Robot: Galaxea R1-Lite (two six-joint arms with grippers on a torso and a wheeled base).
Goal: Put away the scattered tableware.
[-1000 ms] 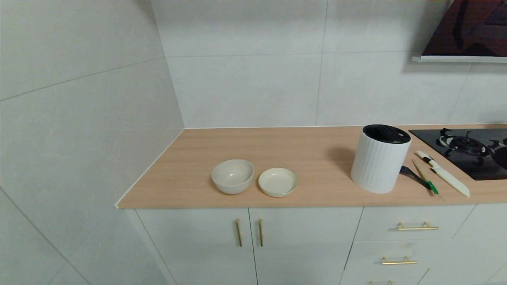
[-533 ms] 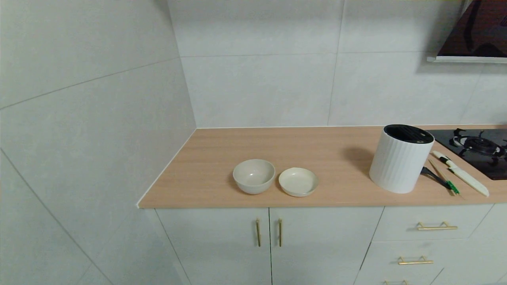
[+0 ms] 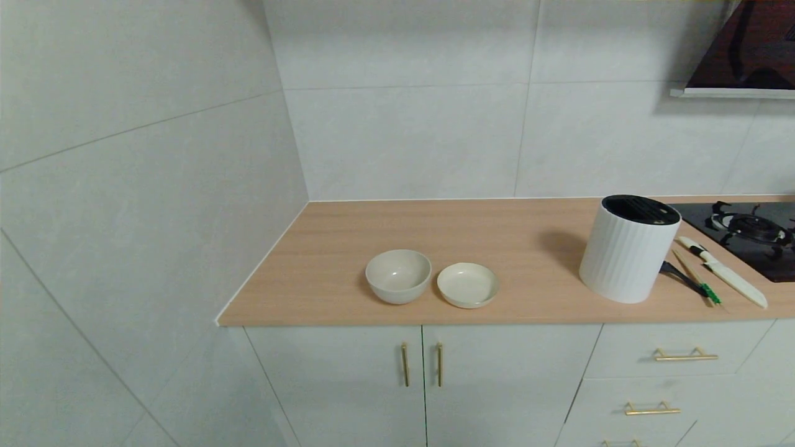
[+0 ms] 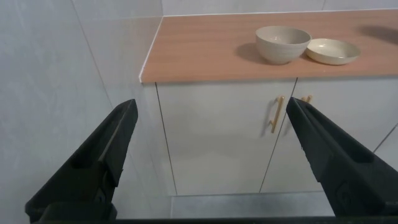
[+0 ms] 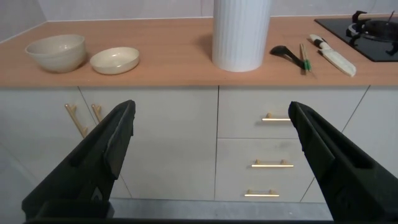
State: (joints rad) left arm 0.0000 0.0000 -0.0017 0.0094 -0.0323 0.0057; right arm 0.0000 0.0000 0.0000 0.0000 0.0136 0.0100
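A cream bowl (image 3: 398,276) and a shallow cream dish (image 3: 467,285) sit side by side near the front of the wooden counter (image 3: 497,230). To their right stands a white ribbed holder (image 3: 628,257) with a black slotted top. Beyond it lie a black spoon (image 3: 680,276), chopsticks (image 3: 695,276) and a white knife (image 3: 723,272). My left gripper (image 4: 210,107) is open, below the counter's front edge, facing the bowl (image 4: 283,43) and dish (image 4: 333,51). My right gripper (image 5: 211,110) is open too, low before the drawers, with the holder (image 5: 241,34) above it.
A black gas stove (image 3: 751,236) occupies the counter's far right. A tiled wall closes the left end. White cabinet doors with gold handles (image 3: 422,364) and drawers (image 3: 683,355) sit below. Bare counter lies behind the dishes.
The head camera turned slightly between the oldest frame and the middle one, shifting the whole picture right. Since then nothing has moved.
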